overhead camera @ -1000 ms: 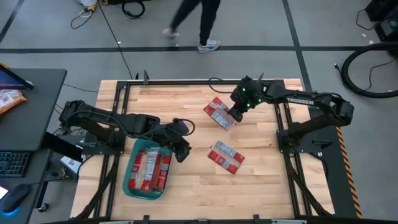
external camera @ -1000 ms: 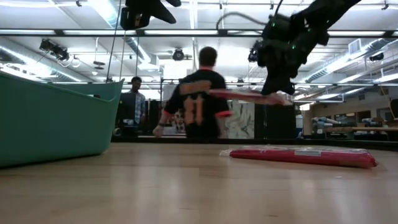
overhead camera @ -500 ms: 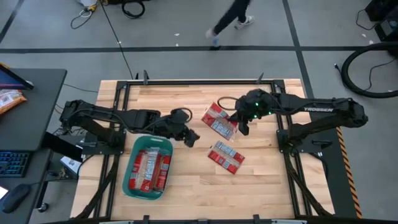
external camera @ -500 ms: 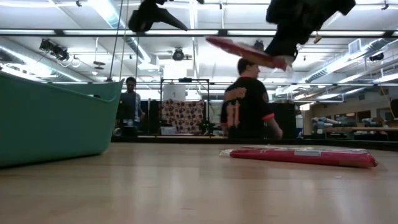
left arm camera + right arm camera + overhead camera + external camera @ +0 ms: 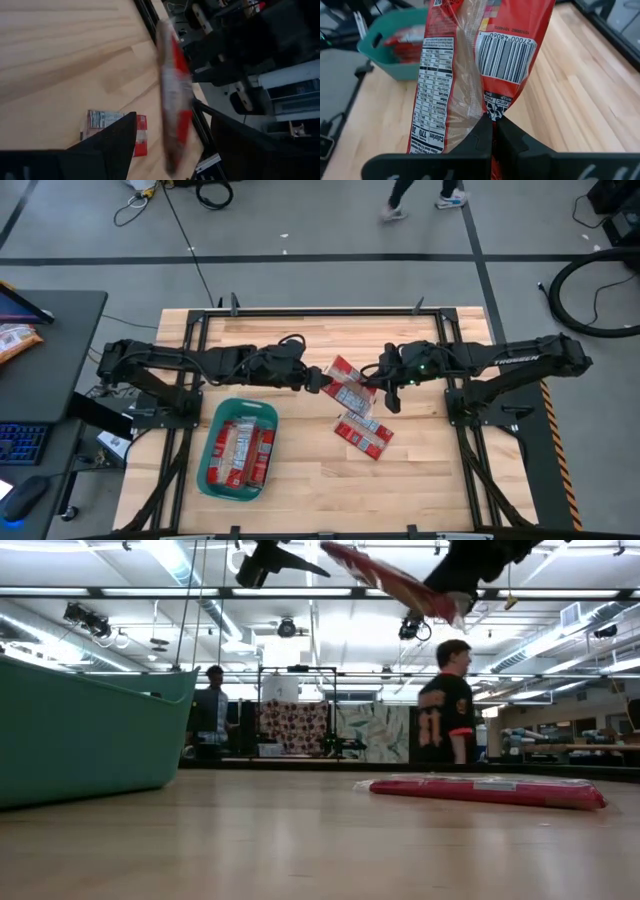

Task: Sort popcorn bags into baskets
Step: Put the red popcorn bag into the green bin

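My right gripper (image 5: 383, 385) (image 5: 493, 120) is shut on a red popcorn bag (image 5: 345, 387) (image 5: 385, 580) high above the table's middle. My left gripper (image 5: 316, 380) (image 5: 272, 554) is open at the bag's free end. In the left wrist view the bag (image 5: 172, 100) stands edge-on ahead of the gap between its fingers, apart from them. A second red bag (image 5: 362, 433) (image 5: 490, 790) lies flat on the table nearer the near edge. The teal basket (image 5: 209, 470) (image 5: 90, 730) sits near-left with several red bags (image 5: 240, 450) in it. My right gripper pinches the bag between its two fingers (image 5: 480, 135) at one short end, just beside the barcode (image 5: 492, 109). The fingers come about level from the table's right. The bag is lifted clear and tilted, its free end (image 5: 335, 550) higher than the held end.
Black frame rails (image 5: 455, 380) run along the table's sides. Bare wood lies between the basket and the lying bag. A person (image 5: 445, 705) walks in the room behind the table, and another (image 5: 210, 710) stands farther off.
My right gripper has lifted the bag higher and carried it a little toward the near edge; the bag has tipped, free end up. My left gripper has moved from just right of the basket toward the right and far side, up to the bag's free end. The person has walked right.
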Tool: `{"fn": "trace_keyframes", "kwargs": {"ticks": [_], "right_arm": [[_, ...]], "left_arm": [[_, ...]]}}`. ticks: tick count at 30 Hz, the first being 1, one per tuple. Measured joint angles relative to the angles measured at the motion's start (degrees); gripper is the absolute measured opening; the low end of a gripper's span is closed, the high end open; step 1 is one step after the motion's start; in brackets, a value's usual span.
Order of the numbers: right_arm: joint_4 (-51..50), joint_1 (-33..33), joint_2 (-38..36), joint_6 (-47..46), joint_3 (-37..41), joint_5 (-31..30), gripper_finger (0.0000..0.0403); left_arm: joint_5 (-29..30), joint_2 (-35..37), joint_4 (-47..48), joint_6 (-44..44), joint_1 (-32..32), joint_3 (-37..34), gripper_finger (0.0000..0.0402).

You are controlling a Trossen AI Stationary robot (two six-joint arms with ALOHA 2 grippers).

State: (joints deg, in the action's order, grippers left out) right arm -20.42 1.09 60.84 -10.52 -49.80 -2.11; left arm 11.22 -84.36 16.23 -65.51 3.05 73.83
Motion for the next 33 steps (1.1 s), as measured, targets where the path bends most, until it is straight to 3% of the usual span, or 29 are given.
{"fn": "trace_keyframes", "kwargs": {"ticks": [10,14,23,28,33], "right_arm": [[9.71,0.58,3.67,-0.44,-0.02,0.02,0.0013],[9.99,0.65,4.29,-0.11,-0.02,0.08,0.0013],[10.11,0.66,4.63,0.05,-0.02,2.35,0.003],[9.45,-0.05,4.52,-0.73,-0.02,7.4,0.0072],[-0.32,-1.67,2.95,-1.92,-3.05,10.53,0.0132]], "left_arm": [[-5.45,-3.01,-3.24,-2.63,0.0,0.0,0.0237],[-5.97,-2.99,-3.63,-2.57,0.0,0.0,0.0185],[-6.2,-2.99,-4.06,-1.08,0.04,0.0,0.0025],[-7.88,-2.99,-3.67,-0.64,0.01,0.0,0.0027],[-17.2,-1.69,1.67,2.3,-1.21,-0.05,0.0034]]}}
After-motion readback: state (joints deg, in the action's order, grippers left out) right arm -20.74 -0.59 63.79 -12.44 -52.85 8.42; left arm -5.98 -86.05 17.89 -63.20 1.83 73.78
